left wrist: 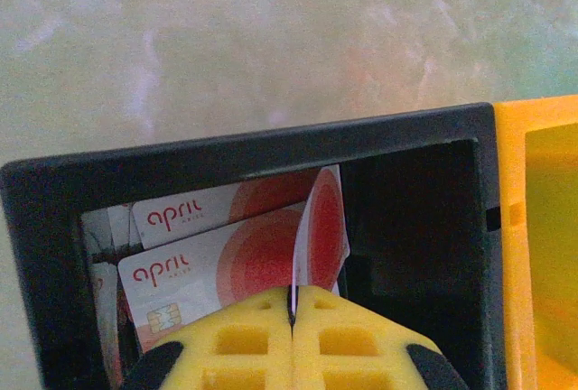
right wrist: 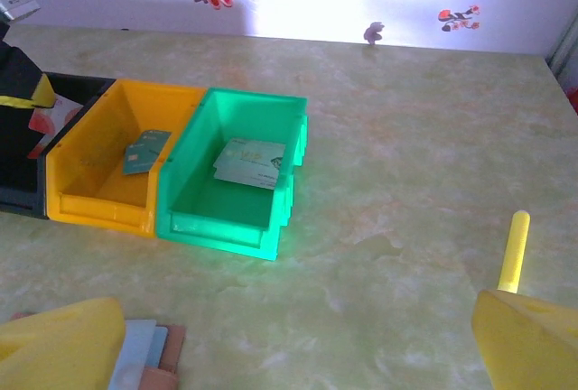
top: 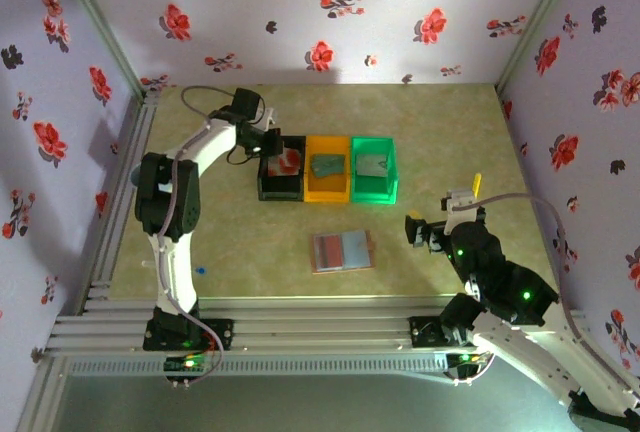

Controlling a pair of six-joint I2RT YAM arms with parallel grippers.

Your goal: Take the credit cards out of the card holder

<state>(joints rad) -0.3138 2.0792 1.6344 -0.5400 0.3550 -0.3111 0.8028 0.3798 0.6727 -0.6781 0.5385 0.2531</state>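
The left gripper (left wrist: 292, 298), yellow latticed fingers closed, pinched a thin glossy credit card (left wrist: 323, 227) edge-on inside the rigid black bin (left wrist: 226, 151); flat cards (left wrist: 199, 264) beneath were partly hidden. The right gripper (right wrist: 298, 345) stood wide open, empty. The card holder (top: 341, 250) lay unfolded on the marbled table (top: 450, 132), pocket contents indistinct.

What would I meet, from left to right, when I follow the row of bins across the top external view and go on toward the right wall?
black bin → orange bin → green bin → right gripper
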